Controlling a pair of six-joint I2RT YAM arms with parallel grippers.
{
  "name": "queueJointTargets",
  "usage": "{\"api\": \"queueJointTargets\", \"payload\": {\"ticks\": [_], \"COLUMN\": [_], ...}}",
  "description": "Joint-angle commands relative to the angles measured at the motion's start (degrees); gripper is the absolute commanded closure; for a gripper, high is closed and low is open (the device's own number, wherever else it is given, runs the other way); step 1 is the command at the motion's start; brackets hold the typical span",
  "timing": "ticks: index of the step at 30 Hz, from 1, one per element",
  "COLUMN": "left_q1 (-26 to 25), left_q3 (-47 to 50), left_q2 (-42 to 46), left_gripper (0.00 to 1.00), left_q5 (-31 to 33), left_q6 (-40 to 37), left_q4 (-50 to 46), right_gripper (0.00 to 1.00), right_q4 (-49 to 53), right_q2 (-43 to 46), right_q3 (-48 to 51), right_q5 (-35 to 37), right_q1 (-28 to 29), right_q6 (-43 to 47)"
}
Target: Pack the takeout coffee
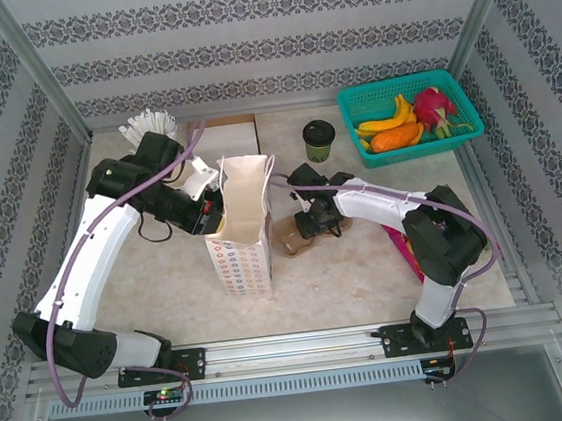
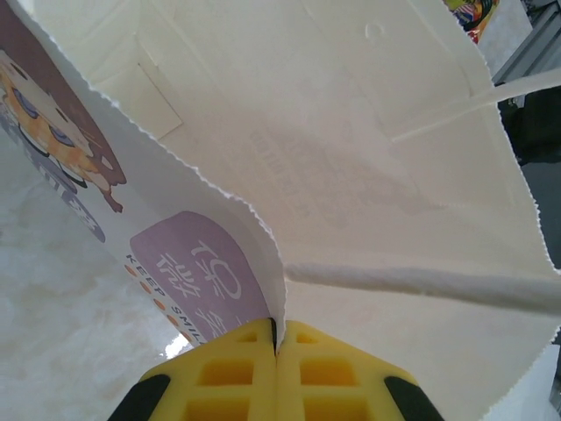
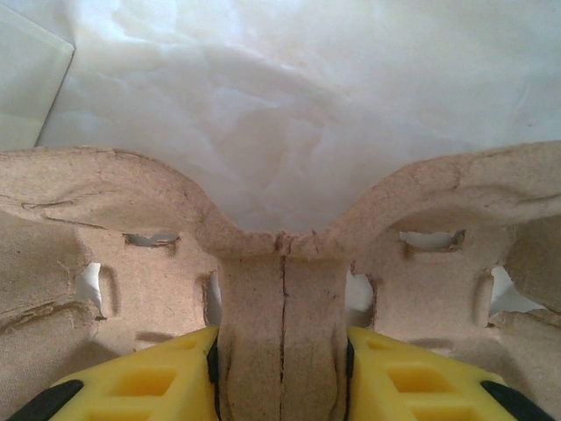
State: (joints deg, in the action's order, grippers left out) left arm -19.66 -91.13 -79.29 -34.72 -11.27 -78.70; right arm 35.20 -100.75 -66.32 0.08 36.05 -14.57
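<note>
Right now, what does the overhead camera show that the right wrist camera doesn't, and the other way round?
Overhead: the takeout coffee standing near the green fruit basket, and the left gripper pinching the rim of the paper bag. Right wrist, close up: yellow fingers of the right gripper pressed either side of the centre rib of the brown cup carrier. Both: that gripper and the carrier.

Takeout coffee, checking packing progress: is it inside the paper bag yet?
No, the takeout coffee stands on the table beside the green basket, apart from the paper bag.
</note>
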Motion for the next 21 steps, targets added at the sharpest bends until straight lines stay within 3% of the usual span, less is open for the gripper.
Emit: {"api": "queueJointTargets", "payload": {"ticks": [1, 7, 14, 16, 18, 21], "left_q1": [-0.58, -0.38, 0.44, 0.44, 0.38, 0.34], "left_q3": [-1.51, -3.97, -2.18, -1.03, -0.07, 2.08], "left_q2": [-1.59, -4.43, -1.60, 0.14, 2.17, 6.02], "left_gripper": [1.00, 1.00, 0.64, 0.44, 0.33, 0.25], "left_q5": [2.93, 6.43, 7.31, 7.77, 7.56, 12.11], "left_q6": [-3.44, -2.46, 3.77, 8.40, 13.23, 23.08], "left_q4": [-2.80, -0.67, 2.24, 3.25, 3.61, 5.48], "right_gripper": [0.62, 0.64, 0.63, 0.63, 0.64, 0.64], "right_q4": [1.97, 1.56, 1.10, 1.10, 1.19, 1.10], "right_q2": [1.67, 3.39, 4.33, 4.51, 4.85, 5.46], "right_q3": [1.02, 1.57, 1.98, 2.13, 2.33, 2.42], "right_q5": [1.45, 1.94, 1.83, 1.78, 1.43, 0.89], "right_q1": [-0.92, -2.17, -2.48, -2.49, -2.50, -2.48], "right_q6": [1.19, 1.00, 0.59, 0.44, 0.02, -0.70]}}
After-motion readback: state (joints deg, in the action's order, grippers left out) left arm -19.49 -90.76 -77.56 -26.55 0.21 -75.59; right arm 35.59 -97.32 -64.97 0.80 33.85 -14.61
